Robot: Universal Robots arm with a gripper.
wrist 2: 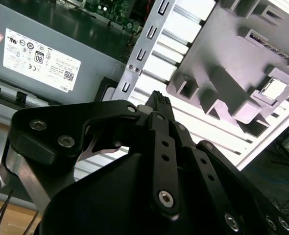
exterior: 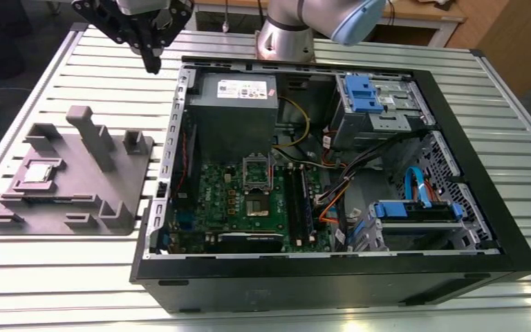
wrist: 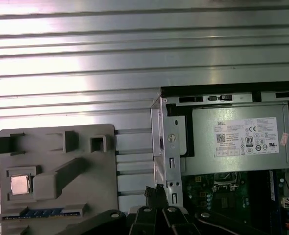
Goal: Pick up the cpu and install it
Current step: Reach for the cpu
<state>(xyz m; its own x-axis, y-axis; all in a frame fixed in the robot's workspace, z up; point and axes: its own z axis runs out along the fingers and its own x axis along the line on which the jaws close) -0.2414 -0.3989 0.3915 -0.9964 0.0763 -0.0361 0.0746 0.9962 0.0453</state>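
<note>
So the fingers (exterior: 152, 61) are pinched together with nothing between them, hanging over bare counter (exterior: 63, 277) just off the far corner of the open computer case (exterior: 339, 273), on the exterior view's left of it. In the second wrist view the ribbed tip of the fingers (wrist 2: 157, 100) points at the strip of slatted counter between the case wall and the grey fixture (exterior: 132, 183). That strip is the open lane, and it's narrow. The cpu (exterior: 41, 172) sits flat in a square pocket on the fixture, well apart from the fingers, with upright posts between the two. You can spot the cpu (wrist: 20, 184) in the first wrist view too, silver top up. The fixture lies close to the counter's edge on the exterior view's left. Inside the case, the power supply (exterior: 233, 97) fills the corner nearest the fingers and wears a white label (wrist: 250, 137) covered in small print and marks. Below it is the green motherboard (exterior: 247, 204) with the metal-framed socket (exterior: 258, 171), dark in the middle; can't tell what state its frame is in. Cables (exterior: 339, 187) crowd the side toward the blue drive caddies (exterior: 362, 93). There's a blue strip (wrist: 41, 214) in a fixture slot that I can't identify. The arm above the fingers is cut off at the frame edge.
</note>
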